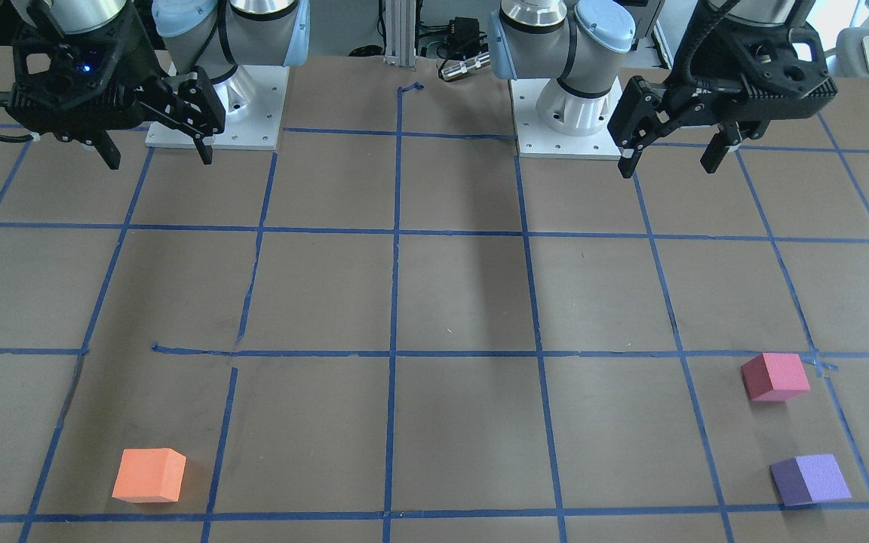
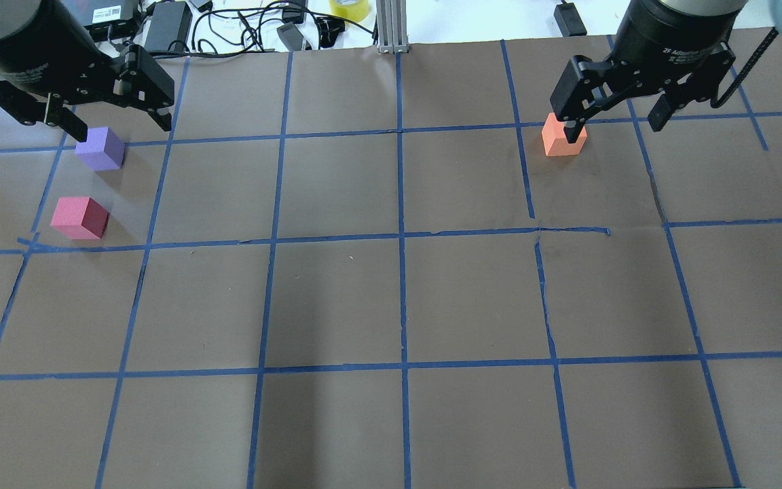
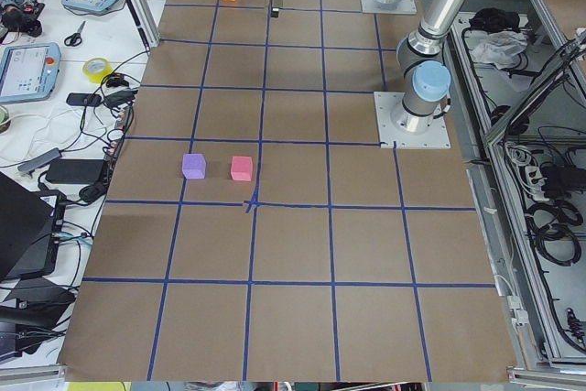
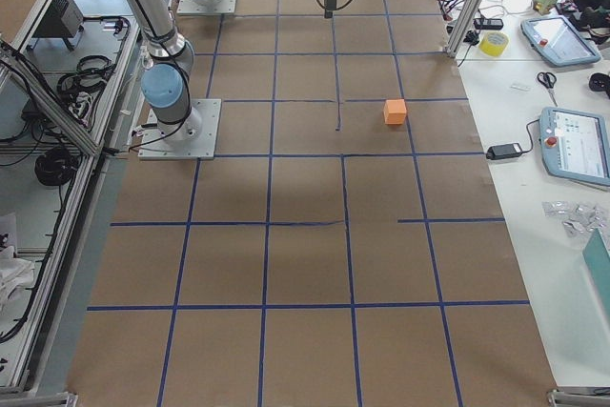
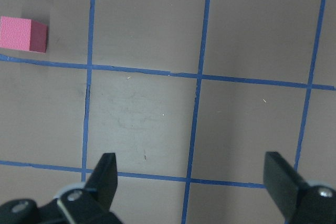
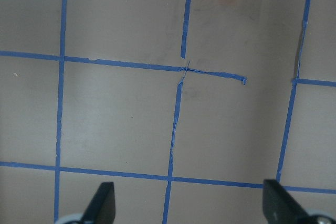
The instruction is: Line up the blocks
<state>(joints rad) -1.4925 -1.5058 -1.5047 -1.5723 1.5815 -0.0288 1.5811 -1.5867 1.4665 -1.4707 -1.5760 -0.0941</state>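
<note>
Table (image 2: 337, 305), brown, with blue tape grid (image 2: 401, 238). Left gripper (image 1: 668, 162) hangs above the table near its base, fingers spread wide, holding nothing. Right gripper (image 1: 159, 158) likewise: spread, nothing between the fingers, up near its base. All three blocks sit on the table at the side far from the robot. Orange block (image 1: 149, 475) alone on the robot's right. Pink-red block (image 1: 775, 376) and purple block (image 1: 810, 479) on the robot's left, near each other but apart, purple farther from the robot. Orange well apart from both.
</note>
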